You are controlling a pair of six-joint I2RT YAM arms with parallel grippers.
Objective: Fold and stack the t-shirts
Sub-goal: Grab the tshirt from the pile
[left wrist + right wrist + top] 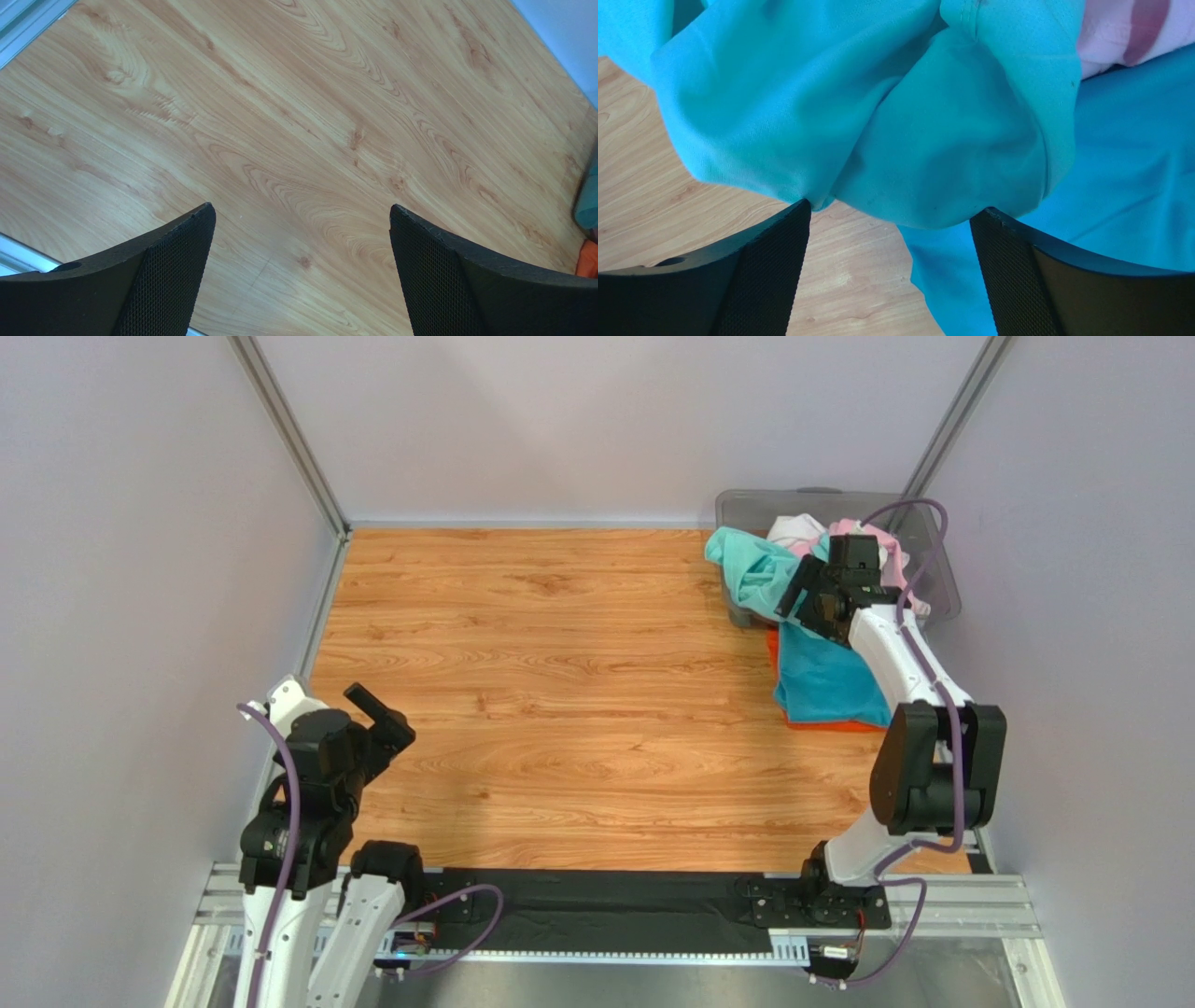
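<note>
The mint shirt (748, 567) is light and limp. It hangs bunched over the near-left corner of the bin (765, 496), down toward the table (561, 658), and it'll likely sag and slide rather than keep any shape. You'd do best to pinch a thick fold of the bunch or a seamed edge (a single layer could slip off the pads). Expect it to drag on the pink shirt (846, 529) and white shirt (794, 525) heaped in the bin beside it. Just nearer to you, the teal shirt (831, 679) lies folded on the orange shirt (821, 727).

Your right gripper (802, 599) reaches far out to the bunch. Its fingers (766, 280) are apart, with the cloth just ahead of the tips and nothing clamped. Your left gripper (372, 717) hangs high near its base over the table, fingers (161, 280) also spread and holding nothing.
</note>
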